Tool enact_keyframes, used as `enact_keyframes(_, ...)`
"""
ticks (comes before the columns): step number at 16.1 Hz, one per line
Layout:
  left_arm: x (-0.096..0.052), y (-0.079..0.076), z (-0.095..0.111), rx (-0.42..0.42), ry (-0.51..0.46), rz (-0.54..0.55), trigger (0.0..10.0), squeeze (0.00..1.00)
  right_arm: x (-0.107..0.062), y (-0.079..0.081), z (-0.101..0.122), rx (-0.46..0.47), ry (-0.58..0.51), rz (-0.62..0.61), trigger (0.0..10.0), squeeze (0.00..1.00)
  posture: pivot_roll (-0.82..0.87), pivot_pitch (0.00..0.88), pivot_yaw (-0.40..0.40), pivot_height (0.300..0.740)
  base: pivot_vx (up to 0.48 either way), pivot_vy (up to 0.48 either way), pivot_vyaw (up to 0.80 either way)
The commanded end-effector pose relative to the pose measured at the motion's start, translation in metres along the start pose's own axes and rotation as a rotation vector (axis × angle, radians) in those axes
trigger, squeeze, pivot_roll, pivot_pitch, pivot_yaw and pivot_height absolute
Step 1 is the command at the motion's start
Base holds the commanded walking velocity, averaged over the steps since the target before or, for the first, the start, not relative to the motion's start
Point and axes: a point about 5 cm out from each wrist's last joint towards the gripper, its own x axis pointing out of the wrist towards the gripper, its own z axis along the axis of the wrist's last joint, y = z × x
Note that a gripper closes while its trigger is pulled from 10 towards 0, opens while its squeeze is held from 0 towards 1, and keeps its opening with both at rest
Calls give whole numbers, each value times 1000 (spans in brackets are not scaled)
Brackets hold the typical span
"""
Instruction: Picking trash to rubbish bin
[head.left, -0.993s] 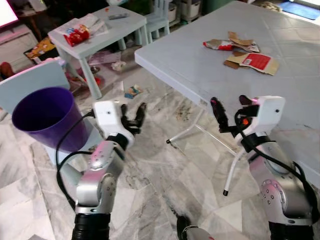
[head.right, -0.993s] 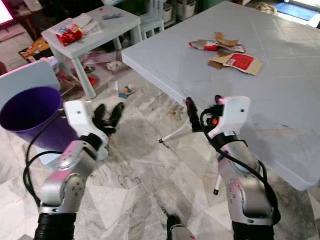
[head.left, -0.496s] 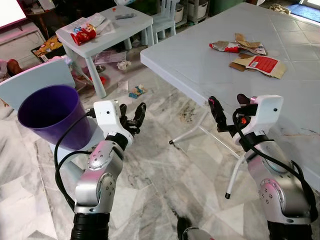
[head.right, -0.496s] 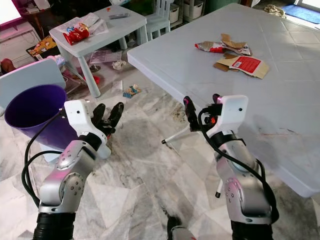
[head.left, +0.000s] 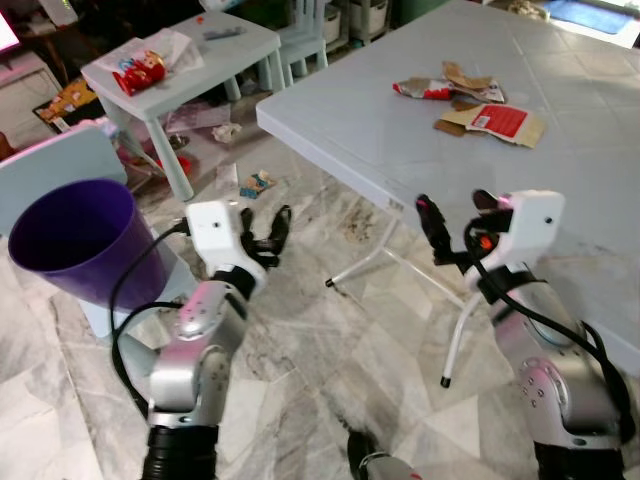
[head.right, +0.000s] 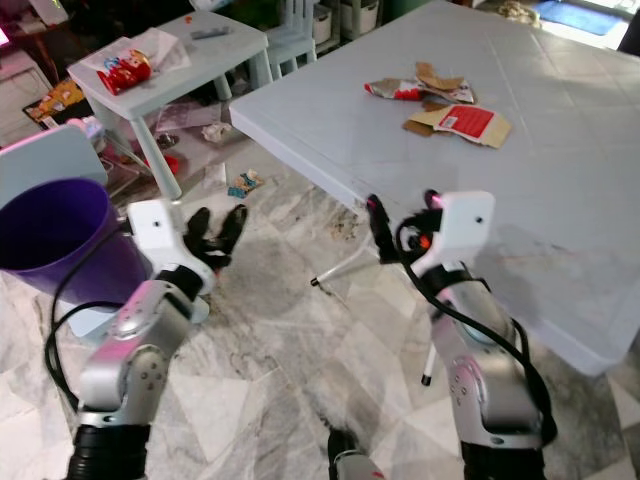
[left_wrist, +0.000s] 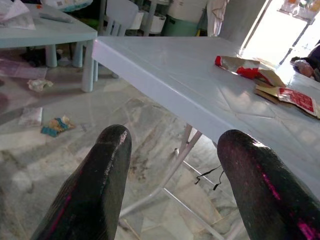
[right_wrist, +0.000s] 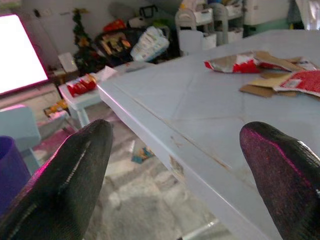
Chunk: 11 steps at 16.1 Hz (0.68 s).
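Trash lies on the big pale blue table (head.left: 370, 130): a torn red and silver wrapper (head.left: 425, 88) and flat cardboard with a red label (head.left: 495, 122). A purple bin (head.left: 70, 240) stands on a light blue chair at my left. My left gripper (head.left: 266, 216) is raised over the floor beside the bin, open, with nothing between its fingers. Near the table's front edge my right gripper (head.left: 452, 205) is open too and holds nothing. The right wrist view looks along the tabletop to the wrapper (right_wrist: 235, 62) and cardboard (right_wrist: 295, 80).
A small pale table (head.left: 215, 45) at the back left carries a red snack packet (head.left: 140, 72) and papers. Litter (head.left: 258, 183) lies on the marble floor beneath it. A light blue chair (head.left: 55, 170) stands under the bin. The big table's thin leg (head.left: 458, 330) slants down before me.
The whole picture has shifted slightly with the camera. Both grippers keep the same raised, open pose and the trash has not moved.
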Motion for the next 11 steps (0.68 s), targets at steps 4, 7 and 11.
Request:
enact_keyframes(4, 0, 1, -2, 0, 16, 7, 10000, 0, 0, 1, 1, 3, 1, -1, 10000, 541, -66, 160, 51, 740, 0, 0, -400)
enact_keyframes(7, 0, 2, -2, 4, 20, 9, 10000, 0, -1, 2, 1, 2, -2, -1, 10000, 541, -66, 160, 51, 740, 0, 0, -800)
enact_keyframes(11, 0, 2, -2, 1, 20, 12, 10000, 0, -1, 2, 2, 6, -17, -2, 10000, 537, -64, 161, 53, 740, 0, 0, -127)
